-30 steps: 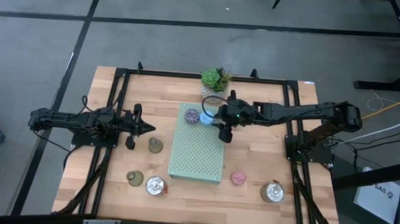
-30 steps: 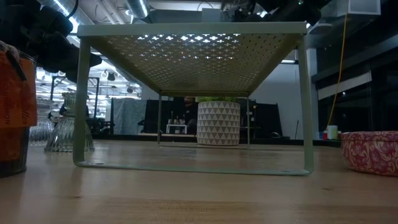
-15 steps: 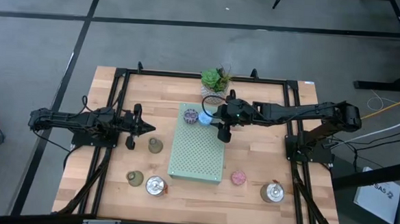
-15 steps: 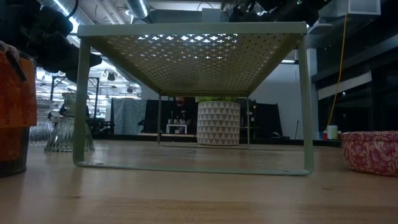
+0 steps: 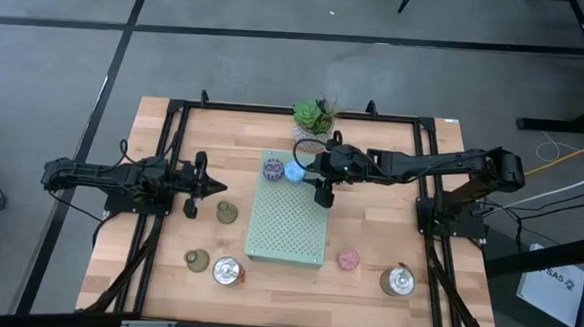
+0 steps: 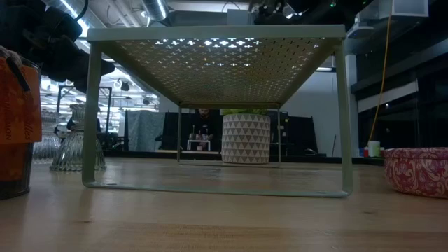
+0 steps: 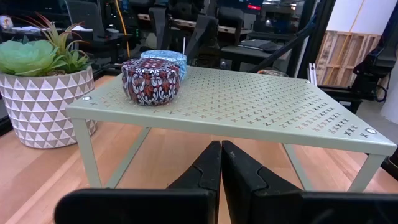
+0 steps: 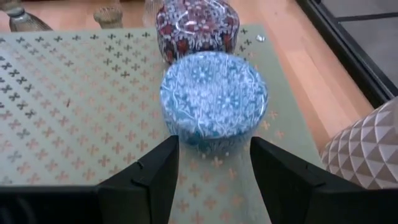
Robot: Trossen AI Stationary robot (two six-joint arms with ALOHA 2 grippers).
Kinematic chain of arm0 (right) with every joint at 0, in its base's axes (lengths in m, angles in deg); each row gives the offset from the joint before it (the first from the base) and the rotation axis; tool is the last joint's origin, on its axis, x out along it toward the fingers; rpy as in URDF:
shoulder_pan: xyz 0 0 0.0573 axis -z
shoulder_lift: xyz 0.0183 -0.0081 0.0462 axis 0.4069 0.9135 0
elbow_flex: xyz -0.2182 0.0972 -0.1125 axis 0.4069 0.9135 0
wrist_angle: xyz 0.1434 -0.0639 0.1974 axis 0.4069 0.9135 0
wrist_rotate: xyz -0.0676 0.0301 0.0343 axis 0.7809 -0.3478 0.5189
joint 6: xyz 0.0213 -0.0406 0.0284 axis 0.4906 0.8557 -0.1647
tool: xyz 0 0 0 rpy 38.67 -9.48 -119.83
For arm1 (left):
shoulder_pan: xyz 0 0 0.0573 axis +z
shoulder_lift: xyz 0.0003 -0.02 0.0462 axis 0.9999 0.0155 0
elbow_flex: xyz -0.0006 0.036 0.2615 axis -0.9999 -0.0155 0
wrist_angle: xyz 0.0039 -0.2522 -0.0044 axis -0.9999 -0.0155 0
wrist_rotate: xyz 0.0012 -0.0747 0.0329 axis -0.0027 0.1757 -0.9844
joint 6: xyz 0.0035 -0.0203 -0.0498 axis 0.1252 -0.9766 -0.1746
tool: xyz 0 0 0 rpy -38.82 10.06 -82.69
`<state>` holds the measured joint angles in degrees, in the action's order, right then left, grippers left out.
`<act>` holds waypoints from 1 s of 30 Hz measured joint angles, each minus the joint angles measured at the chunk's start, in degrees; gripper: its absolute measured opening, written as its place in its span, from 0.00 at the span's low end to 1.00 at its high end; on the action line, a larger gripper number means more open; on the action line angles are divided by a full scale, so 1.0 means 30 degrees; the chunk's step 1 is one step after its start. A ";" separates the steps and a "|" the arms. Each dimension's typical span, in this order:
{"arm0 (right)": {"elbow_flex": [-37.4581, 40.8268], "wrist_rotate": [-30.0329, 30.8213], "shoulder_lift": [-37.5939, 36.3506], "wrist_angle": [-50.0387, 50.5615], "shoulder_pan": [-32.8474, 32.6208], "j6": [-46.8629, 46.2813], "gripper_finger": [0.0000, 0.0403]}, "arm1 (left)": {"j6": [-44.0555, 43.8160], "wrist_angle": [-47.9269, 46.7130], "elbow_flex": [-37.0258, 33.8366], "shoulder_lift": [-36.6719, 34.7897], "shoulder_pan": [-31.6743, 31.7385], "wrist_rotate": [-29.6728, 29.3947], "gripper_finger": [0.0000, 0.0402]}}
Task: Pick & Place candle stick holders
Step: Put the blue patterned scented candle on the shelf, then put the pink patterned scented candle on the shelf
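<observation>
A pale green perforated rack (image 5: 287,223) stands mid-table. At its far end, on top, sit a purple holder (image 5: 273,168) and a blue holder (image 5: 295,171), side by side and touching. My right gripper (image 5: 309,170) reaches in from the table's right, slanting down. It is open, with its fingertips at the blue holder's (image 8: 214,99) right side. A pink holder (image 5: 348,259), two silver ones (image 5: 227,271) (image 5: 399,281) and two olive ones (image 5: 227,212) (image 5: 198,260) rest on the table. My left gripper (image 5: 217,188) waits shut, left of the rack. My right gripper has its two fingertips (image 8: 173,146) against the low part of the blue holder's round wall (image 8: 211,144), on the side toward the table's right. The fingers stand narrower than the holder, so only its nearest bulge lies between them. The holder stands upright on the rack.
A green succulent in a white patterned pot (image 5: 314,118) stands just beyond the rack's far end, close to my right gripper. Black frame rails (image 5: 172,157) run along both table sides. The rack's near half is bare.
My right gripper has edged toward the table's left and tipped slightly down. The blue holder has slid left along the rack top, and the purple holder beside it has shifted left with it. Both stay upright.
</observation>
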<state>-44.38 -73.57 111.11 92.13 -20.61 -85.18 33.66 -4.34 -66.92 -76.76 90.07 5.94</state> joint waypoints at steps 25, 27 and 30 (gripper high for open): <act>0.0007 -0.2400 -0.3928 0.8755 -0.3595 -0.7194 0.50 | 0.0002 0.0000 0.0000 0.0000 -0.0002 0.0000 0.02; 0.0000 -0.3363 -0.3948 0.9100 -0.4176 -0.8416 0.50 | 0.0002 0.0000 0.0000 0.0000 0.0005 0.0000 0.02; 0.0000 -0.3947 -0.3921 0.9733 -0.5096 -1.0109 0.50 | 0.0002 -0.0003 0.0000 -0.0001 0.0001 0.0000 0.02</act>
<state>-44.38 -85.41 99.35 121.33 -35.90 -115.51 33.67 -4.35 -66.92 -76.76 90.07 5.94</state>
